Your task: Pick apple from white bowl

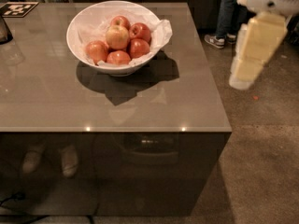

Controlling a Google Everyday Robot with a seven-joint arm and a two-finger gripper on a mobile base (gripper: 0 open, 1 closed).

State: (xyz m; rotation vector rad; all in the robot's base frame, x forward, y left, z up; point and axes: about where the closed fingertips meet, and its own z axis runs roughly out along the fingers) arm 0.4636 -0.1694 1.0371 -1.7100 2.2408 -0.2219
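Note:
The white bowl (78, 26), lined with crinkled white paper, stands on the far middle of the brown table (140, 101). It holds several apples. The palest apple (117, 36), yellow-golden with a light blush, lies on top in the middle with deeper red apples (140, 32) around it. My gripper (243, 76) hangs at the end of the pale arm (259, 36) at the right of the view, off the table's right edge, well apart from the bowl.
A person's legs and sneaker (216, 40) stand on the floor behind the table's far right corner. A black-and-white marker tag (17, 9) lies at the table's far left. A dark object (3, 31) stands at the left edge.

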